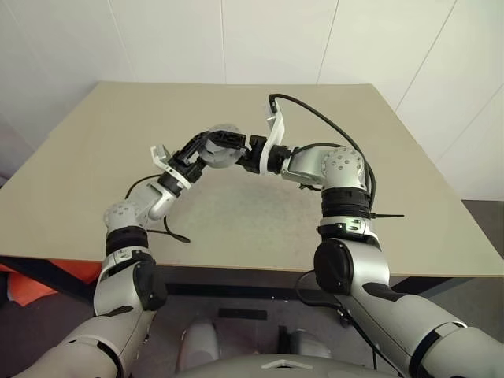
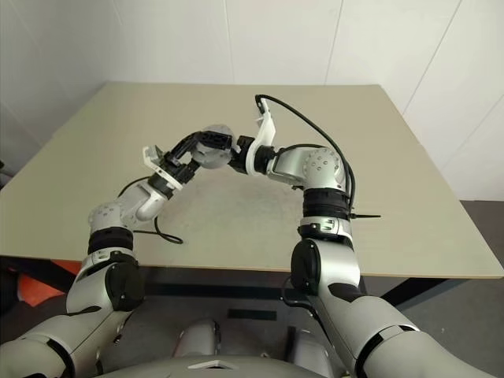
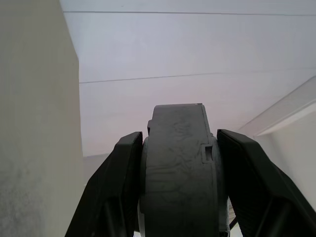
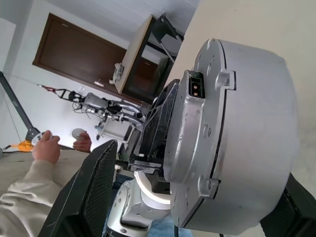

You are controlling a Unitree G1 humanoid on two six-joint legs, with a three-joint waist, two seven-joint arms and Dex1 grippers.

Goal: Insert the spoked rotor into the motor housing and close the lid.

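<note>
A: Well, where is the motor housing (image 4: 232,138)?
B: Clamped between the left end effector (image 1: 214,148) fingers, above the surface (image 1: 236,220). The right end effector (image 4: 173,197) stands wide around it, not gripping.
A: Advice?
B: Keep the left's hold firm while it carries the closed housing away.

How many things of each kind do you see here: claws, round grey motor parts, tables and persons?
claws: 2 (left claw, right claw)
motor housing: 1, held up between the two claws
table: 1
person: 1, in the background of the right wrist view
Total: 5
</note>
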